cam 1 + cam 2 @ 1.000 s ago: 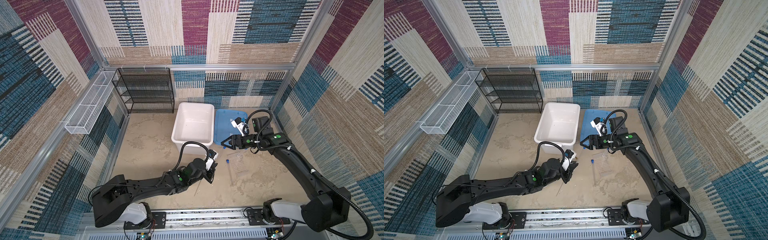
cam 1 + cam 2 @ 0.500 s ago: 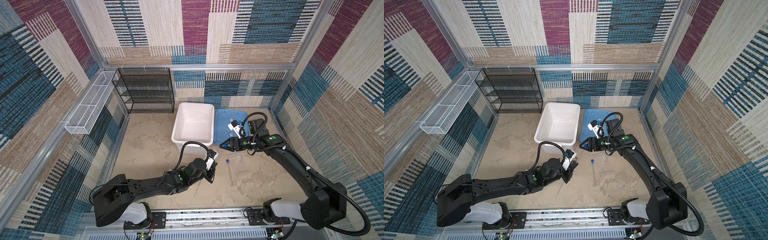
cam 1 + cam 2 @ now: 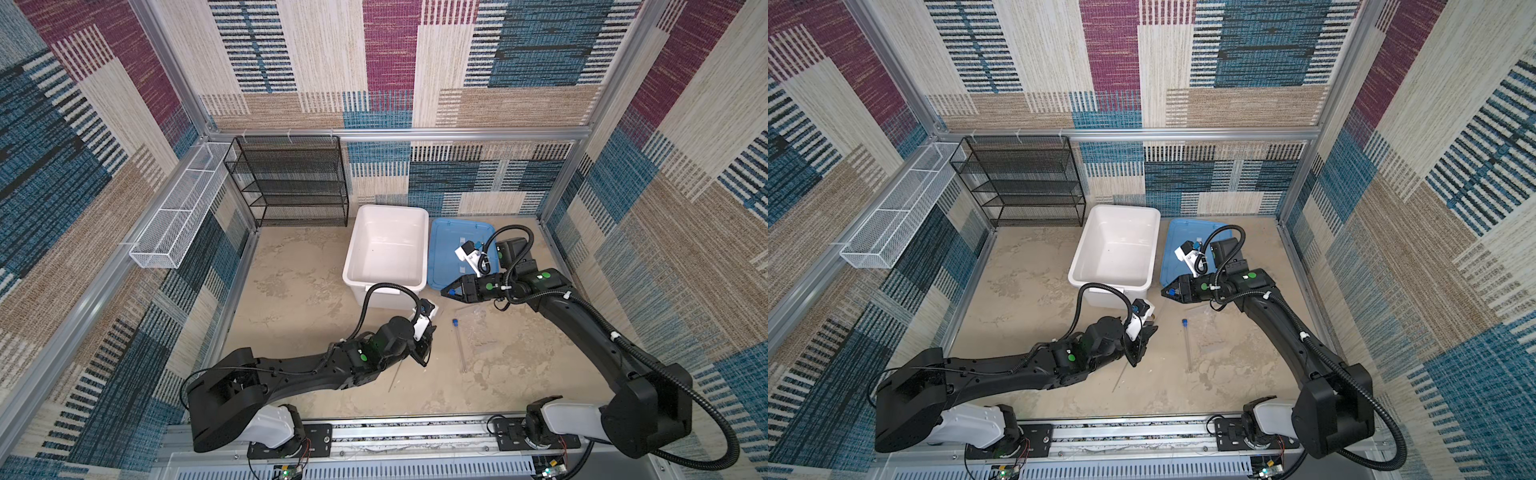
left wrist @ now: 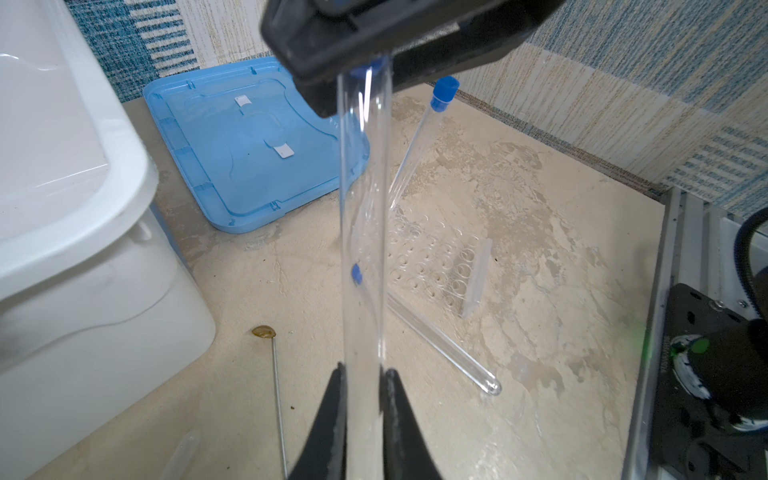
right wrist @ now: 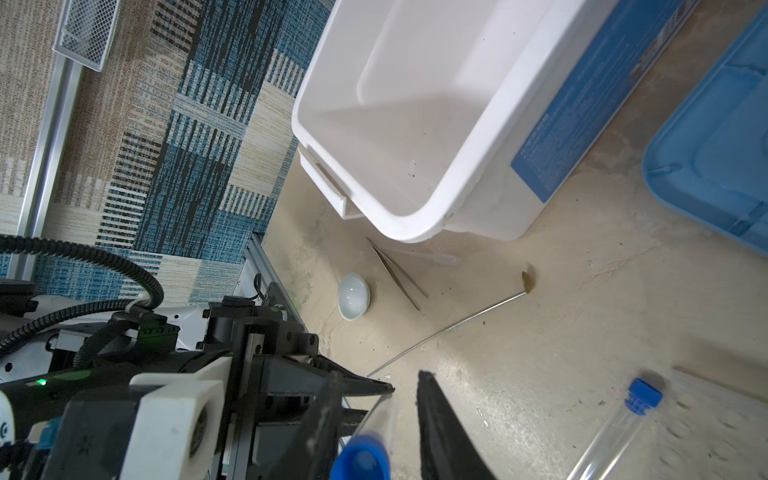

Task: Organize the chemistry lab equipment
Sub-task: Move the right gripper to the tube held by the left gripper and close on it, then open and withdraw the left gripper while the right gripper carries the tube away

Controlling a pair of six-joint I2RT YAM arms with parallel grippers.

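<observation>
Left gripper [image 4: 365, 370]: its fingers [image 4: 328, 415] are clenching narrowly on the clear shaft of the held tube [image 4: 363, 208], both pads pressing the glass above the worktop [image 3: 316, 316].
Right gripper [image 5: 379, 376]: its fingers [image 5: 440, 424] are standing part-open and straddling the blue-capped end of that same tube; one finger is lying close against the glass, while the other is keeping a visible gap, so they are not clamping it.
Held tube: it is spanning the space between the two grippers, off the worktop, in front of the white tub [image 3: 386, 286].
Second tube [image 3: 459, 349]: it is lying flat on the worktop between the arms, cap toward the blue lid [image 3: 453, 237].
Third tube [image 4: 415, 141]: it is leaning with its lower end at the tube rack [image 4: 440, 257], cap up.
Tube rack: it is resting on the worktop just beside the second tube.
Spoon-tipped rod [image 5: 449, 328]: it is lying loose near the tub's corner.
Tweezers [image 5: 399, 274], dropper [image 5: 428, 256], dish [image 5: 353, 296]: they are sitting together on the worktop by the tub's front, the dropper just beside the tweezers.
</observation>
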